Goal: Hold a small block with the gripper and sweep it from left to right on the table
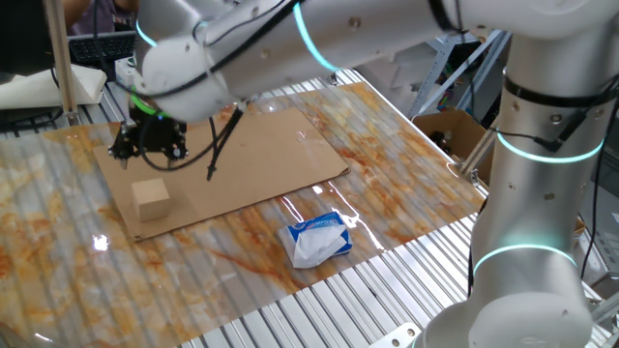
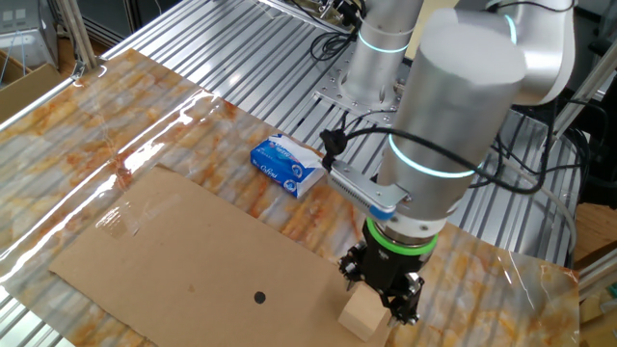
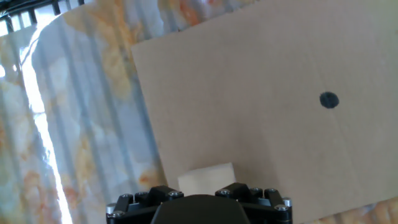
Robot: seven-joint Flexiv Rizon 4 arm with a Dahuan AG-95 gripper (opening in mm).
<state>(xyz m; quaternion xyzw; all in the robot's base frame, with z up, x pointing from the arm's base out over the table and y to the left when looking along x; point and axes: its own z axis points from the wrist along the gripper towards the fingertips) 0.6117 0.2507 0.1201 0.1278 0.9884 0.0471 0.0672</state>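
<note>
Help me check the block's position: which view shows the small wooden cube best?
One fixed view: the small block sits whole on the cardboard sheet. In the other fixed view the claw partly covers it; the hand view shows only its top.

You get bright, even light from overhead. Glare streaks the glossy counter (image 2: 145, 145) beside the tissue pack in one fixed view and at the left in the other. The hand view washes out at its left edge, but the claw (image 3: 199, 202) at the bottom is fairly sharp.
</note>
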